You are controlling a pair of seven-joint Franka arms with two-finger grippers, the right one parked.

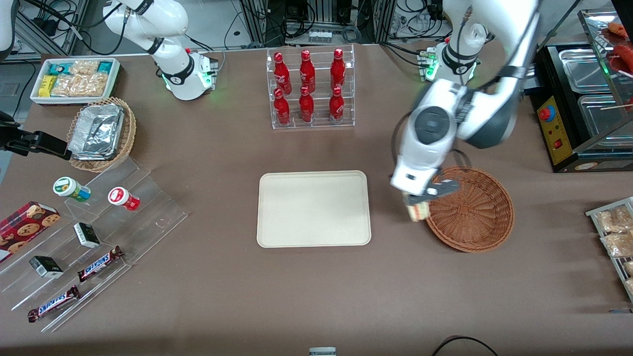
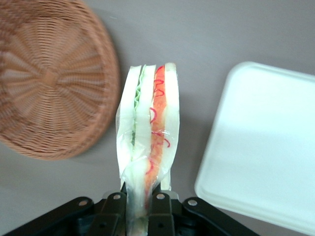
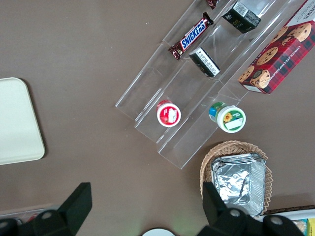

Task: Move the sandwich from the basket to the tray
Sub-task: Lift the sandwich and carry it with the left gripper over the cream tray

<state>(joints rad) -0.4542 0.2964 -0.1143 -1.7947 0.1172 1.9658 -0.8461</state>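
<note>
The left arm's jaws are closed on the sandwich, pinching it at one narrow end so that the wedge sticks out straight from between the two black fingers. The sandwich is wrapped in clear film, and its cut edge faces the wrist camera: pale bread on the outside, a green layer along one side and a red layer along the other. It is held clear of the tabletop.

In the front view the jaws hang just over the rim of the basket, at the edge of it that faces the tray. The sandwich shows below the jaws as a small pale wedge, right at that rim and over the strip of bare brown tabletop between basket and tray. The wrist view shows the same: the basket lies to one side of the held sandwich and the tray to the other, neither of them touching it. No other item shows in the basket or on the tray.
</note>
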